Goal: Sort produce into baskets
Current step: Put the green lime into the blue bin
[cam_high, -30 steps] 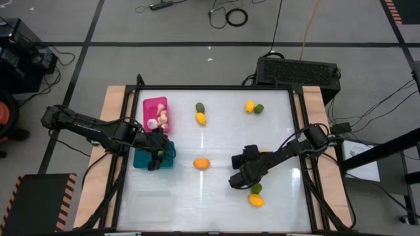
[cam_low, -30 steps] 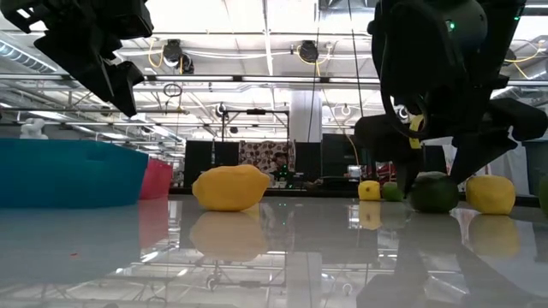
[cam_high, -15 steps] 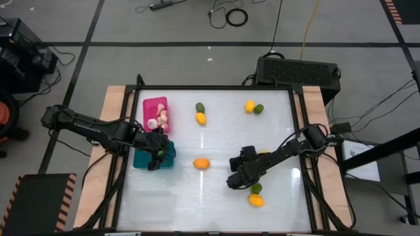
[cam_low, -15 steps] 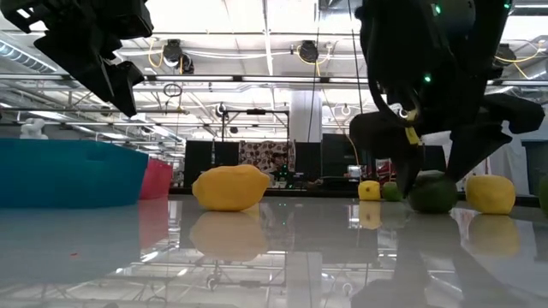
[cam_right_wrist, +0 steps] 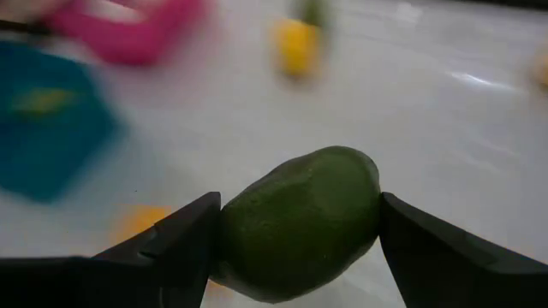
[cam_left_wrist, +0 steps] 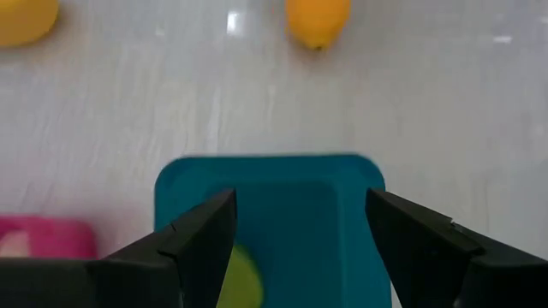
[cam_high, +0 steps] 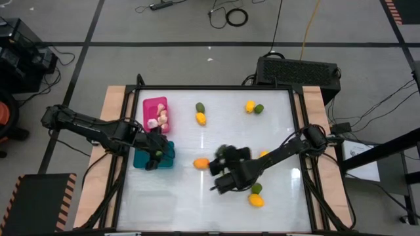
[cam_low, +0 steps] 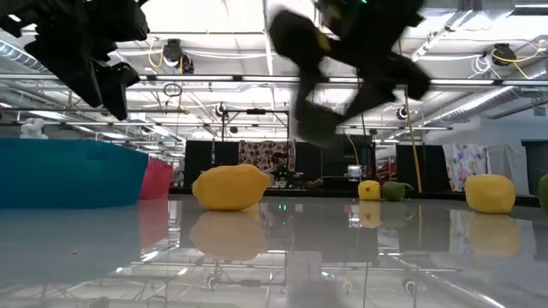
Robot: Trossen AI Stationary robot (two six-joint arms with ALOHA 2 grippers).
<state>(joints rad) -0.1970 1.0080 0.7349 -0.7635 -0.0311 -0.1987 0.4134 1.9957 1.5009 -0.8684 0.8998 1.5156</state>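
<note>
Now the right gripper [cam_right_wrist: 295, 224] is lifted off the counter [cam_high: 197, 196] near its middle, its arm stretched in from the right edge, and its jaws are clamped on a dark green oval fruit [cam_right_wrist: 300, 221]. Half a second ago this gripper sat lower and further right, down among the fruit near the front right; it has since risen and swung left, so in the low view it now hangs blurred above the yellow fruit [cam_low: 229, 187] at the counter's centre.

The left gripper [cam_left_wrist: 295, 231] has not moved: it hovers over the teal basket [cam_high: 152, 157] at the left side, jaws spread wide and holding nothing. A green fruit [cam_left_wrist: 241, 278] lies inside that basket. The pink basket [cam_high: 155, 113] stands just behind the teal one, with pale bulbs [cam_high: 161, 119] in it.

Loose fruit is scattered well apart: one yellow-and-green pair [cam_high: 200, 113] toward the back, another pair [cam_high: 254, 107] at the back right, and a third pair [cam_high: 256, 195] at the front right. Open counter lies between the lifted fruit and the teal basket, apart from the central yellow fruit, and the front left is bare
</note>
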